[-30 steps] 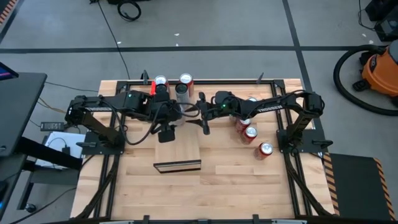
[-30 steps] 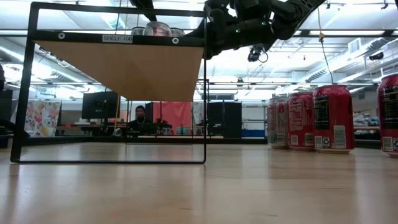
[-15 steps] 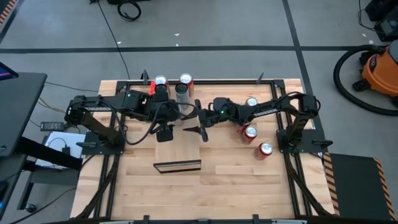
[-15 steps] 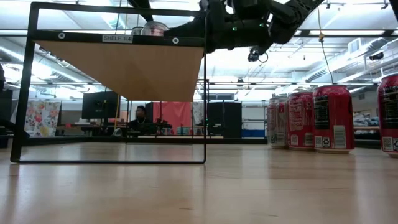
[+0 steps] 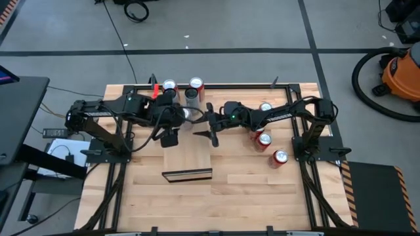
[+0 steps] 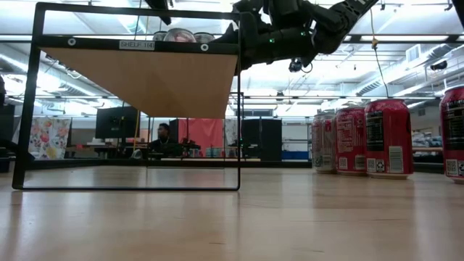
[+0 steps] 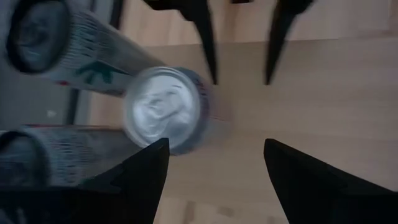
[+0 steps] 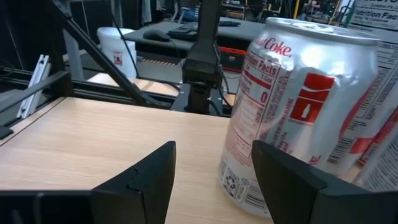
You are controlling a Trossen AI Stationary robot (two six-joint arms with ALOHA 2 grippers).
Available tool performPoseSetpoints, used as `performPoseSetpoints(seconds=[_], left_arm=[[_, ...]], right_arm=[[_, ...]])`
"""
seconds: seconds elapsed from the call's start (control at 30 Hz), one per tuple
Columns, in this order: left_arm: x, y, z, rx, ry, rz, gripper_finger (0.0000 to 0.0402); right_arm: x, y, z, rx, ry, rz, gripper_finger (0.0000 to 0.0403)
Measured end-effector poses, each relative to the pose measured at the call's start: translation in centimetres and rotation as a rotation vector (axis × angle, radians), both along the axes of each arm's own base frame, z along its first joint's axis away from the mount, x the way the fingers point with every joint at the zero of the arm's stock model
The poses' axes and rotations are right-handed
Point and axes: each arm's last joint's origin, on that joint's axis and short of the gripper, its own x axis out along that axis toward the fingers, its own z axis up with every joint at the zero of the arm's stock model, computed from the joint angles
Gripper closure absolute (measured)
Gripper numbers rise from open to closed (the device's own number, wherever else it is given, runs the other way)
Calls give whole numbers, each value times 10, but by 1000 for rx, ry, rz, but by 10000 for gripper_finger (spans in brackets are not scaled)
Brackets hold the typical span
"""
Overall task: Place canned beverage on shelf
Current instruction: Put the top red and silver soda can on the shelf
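The shelf (image 5: 187, 159) is a pale wood slab in a black frame, raised above the table; the low view shows its underside (image 6: 145, 80). A silver Diet Coke can (image 8: 292, 106) stands upright on its base on the shelf top, also seen from above (image 7: 163, 109) and in the high view (image 5: 190, 113). My left gripper (image 7: 214, 174) hangs open above the shelf, the can just ahead of one finger. My right gripper (image 8: 211, 180) is open and level over the shelf, with the can beside and beyond one finger. Neither touches the can.
Four more cans (image 5: 195, 83) stand by the shelf's far end. Several red cans (image 5: 264, 138) stand on the plank tabletop to the right, also in the low view (image 6: 388, 138). The near half of the shelf top is bare. A person sits in the room beyond.
My right gripper has barely moved, still over the shelf, near the left gripper. My left arm has drawn back a little toward the table's left, and the silver can now shows beside it in the high view.
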Motion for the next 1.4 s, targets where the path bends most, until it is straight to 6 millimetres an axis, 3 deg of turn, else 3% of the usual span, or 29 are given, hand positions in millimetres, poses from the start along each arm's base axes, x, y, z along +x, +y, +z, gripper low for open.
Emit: performPoseSetpoints(seconds=[0.23,0.5,0.67,1.03,1.4], left_arm=[[0,2,0,74,14,-10,129],[2,11,0,-3,5,3,129],[3,14,0,11,7,-19,129],[13,17,-6,13,19,-18,129],[24,17,-16,9,48,10,130]], right_arm=[[0,1,-3,0,31,2,182],[-3,1,-9,9,114,4,182],[-14,4,1,-7,175,13,182],[-63,18,56,-129,214,-14,182],[-127,22,86,-212,78,-120,182]])
